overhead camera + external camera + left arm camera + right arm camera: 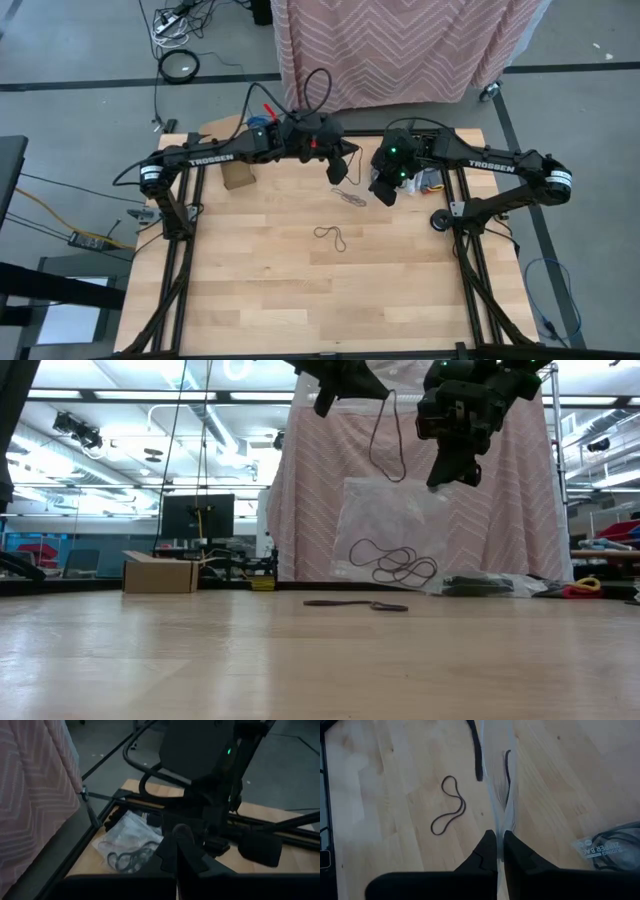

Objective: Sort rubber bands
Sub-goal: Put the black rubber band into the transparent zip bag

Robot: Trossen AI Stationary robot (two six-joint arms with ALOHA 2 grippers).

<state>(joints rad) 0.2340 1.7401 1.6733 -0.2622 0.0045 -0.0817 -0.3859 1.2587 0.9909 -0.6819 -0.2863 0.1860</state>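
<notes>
Both arms hang above the far middle of the table (pixel 300 300). The right gripper (pixel 500 845) is closed on the edge of a clear plastic bag (pixel 400 525), which hangs down from it. The left gripper (pixel 338 170) is just beside it, pinching a black rubber band (pixel 388 440). Another black band (pixel 331 236) lies loose on the wood, near the table's centre, with bare board around it.

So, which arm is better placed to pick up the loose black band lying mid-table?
Probably right. The right gripper is shut on a clear bag, but still hangs closer to the band in the high view.
</notes>
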